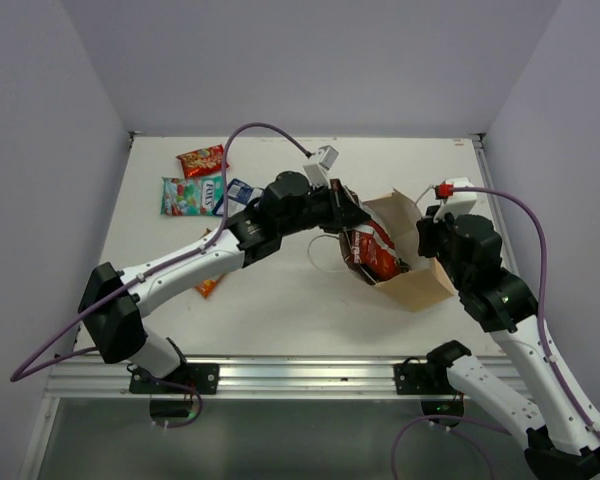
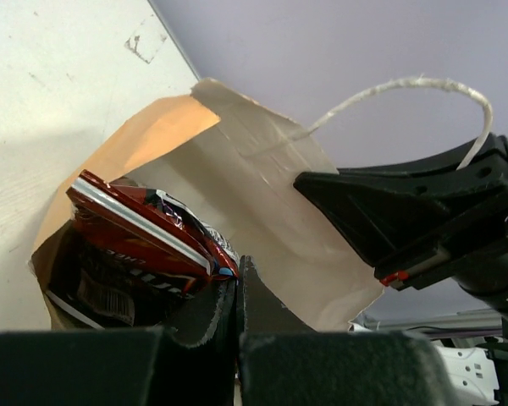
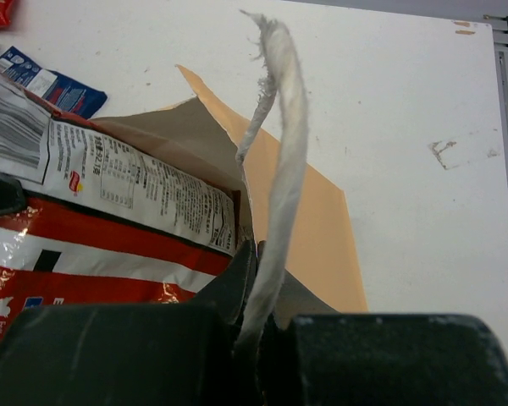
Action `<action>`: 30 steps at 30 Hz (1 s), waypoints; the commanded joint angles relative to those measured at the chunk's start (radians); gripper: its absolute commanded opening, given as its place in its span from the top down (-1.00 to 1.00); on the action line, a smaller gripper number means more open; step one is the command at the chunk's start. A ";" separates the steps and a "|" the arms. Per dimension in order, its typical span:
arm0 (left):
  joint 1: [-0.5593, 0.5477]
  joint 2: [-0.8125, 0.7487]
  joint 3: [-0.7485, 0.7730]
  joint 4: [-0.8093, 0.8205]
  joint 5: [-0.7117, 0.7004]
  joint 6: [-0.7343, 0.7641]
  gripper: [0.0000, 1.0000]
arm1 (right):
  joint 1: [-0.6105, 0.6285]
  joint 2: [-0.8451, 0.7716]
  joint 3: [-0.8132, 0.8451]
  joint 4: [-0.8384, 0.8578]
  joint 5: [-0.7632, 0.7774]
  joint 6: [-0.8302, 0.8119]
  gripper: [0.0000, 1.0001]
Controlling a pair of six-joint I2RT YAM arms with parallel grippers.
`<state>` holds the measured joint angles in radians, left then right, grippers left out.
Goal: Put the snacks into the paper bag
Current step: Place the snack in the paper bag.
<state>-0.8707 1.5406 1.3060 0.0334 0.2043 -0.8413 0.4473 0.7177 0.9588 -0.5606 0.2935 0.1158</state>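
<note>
Paper bag lies on its side right of centre, mouth facing left; right gripper is pinched tight on its rim and white cord handle; left gripper is clamped on a red packet at the mouth; orange packet peeks from under the left arm; farther back lie a teal-green packet, a blue-white packet and a second red packet.

Tan paper bag, white cord handle, red packet with white stripes

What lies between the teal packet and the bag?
In the top view, a blue packet beside the teal packet, then the left arm reaching to the bag.
</note>
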 commanded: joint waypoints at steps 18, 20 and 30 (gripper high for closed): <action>-0.105 -0.082 -0.132 -0.061 -0.192 -0.059 0.70 | 0.005 -0.008 0.011 0.071 -0.013 0.010 1.00; -0.105 -0.092 -0.137 -0.058 -0.200 -0.065 0.64 | 0.004 -0.007 0.009 0.073 -0.020 0.007 1.00; -0.106 -0.172 -0.123 -0.093 -0.258 -0.022 -0.08 | 0.005 0.011 0.021 0.070 -0.051 -0.001 1.00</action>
<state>-0.9741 1.4357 1.1572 -0.0509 -0.0113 -0.8951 0.4500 0.7208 0.9588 -0.5564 0.2619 0.1154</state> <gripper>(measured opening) 0.523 0.011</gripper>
